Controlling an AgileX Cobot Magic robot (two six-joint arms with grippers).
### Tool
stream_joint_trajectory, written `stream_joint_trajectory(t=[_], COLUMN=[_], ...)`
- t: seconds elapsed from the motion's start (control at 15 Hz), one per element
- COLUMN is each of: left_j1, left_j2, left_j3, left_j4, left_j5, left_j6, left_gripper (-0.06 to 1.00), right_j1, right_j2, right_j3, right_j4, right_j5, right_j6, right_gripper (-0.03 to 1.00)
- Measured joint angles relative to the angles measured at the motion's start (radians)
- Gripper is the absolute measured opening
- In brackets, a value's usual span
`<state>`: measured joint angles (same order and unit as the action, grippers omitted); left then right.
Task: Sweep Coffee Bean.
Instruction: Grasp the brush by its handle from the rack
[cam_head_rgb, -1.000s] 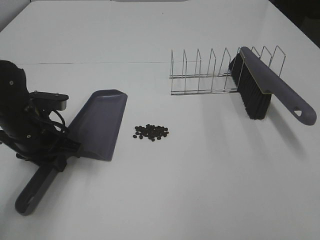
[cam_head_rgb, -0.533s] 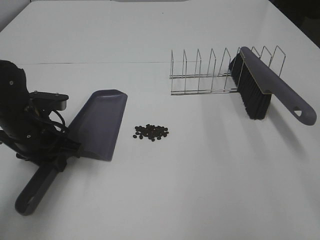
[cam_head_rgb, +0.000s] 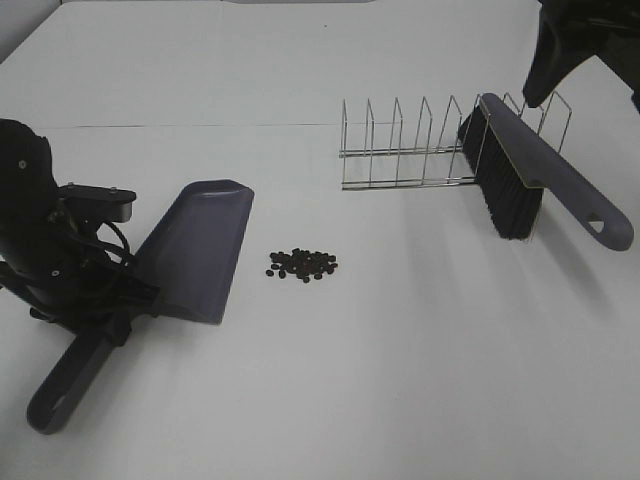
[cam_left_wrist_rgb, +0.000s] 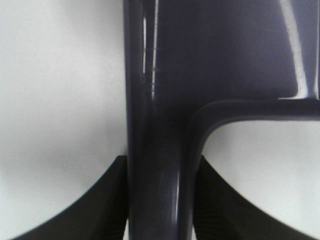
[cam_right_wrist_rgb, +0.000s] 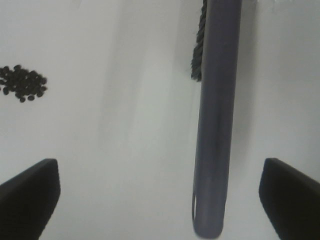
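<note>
Left gripper (cam_left_wrist_rgb: 160, 200): clamped on the dustpan (cam_head_rgb: 200, 245) handle, lower left.
Right gripper (cam_right_wrist_rgb: 160, 195): jaws wide, empty — over the brush (cam_head_rgb: 545, 170), upper right.
Coffee bean (cam_head_rgb: 302, 264): pile at centre, just right of dustpan.

A robot lab bench: plain white table (cam_head_rgb: 420, 390), black arm (cam_head_rgb: 35, 230), dustpan (cam_head_rgb: 200, 245), brush (cam_head_rgb: 530, 165), wire rack (cam_head_rgb: 410, 150).

Black-brown coffee beans (cam_head_rgb: 302, 264), grey-purple dustpan (cam_head_rgb: 195, 250), white table (cam_head_rgb: 400, 350).
</note>
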<state>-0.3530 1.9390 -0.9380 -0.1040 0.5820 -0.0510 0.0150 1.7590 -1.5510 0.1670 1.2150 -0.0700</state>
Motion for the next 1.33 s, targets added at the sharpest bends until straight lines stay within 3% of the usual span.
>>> stream_joint_trajectory(t=[0.2, 0.53, 1.33], left_j1=[0.000, 0.000, 0.000], left_j2=[0.000, 0.000, 0.000], left_j3=[0.000, 0.000, 0.000], left_j4=[0.000, 0.000, 0.001], left_j5=[0.001, 0.005, 0.005], left_j6=[0.002, 0.007, 0.011], left_gripper=[0.31, 0.31, 0.31], right_j1=[0.000, -0.042, -0.059], right_j2=[0.229, 0.468, 0.596], right_j3=[-0.210, -0.390, -0.394], right_j4=[-0.011, -0.003, 0.061], right_j5=[0.000, 0.000, 0.003], right_j6=[-0.018, -0.026, -0.060], right_gripper=[0.98, 0.98, 0.98])
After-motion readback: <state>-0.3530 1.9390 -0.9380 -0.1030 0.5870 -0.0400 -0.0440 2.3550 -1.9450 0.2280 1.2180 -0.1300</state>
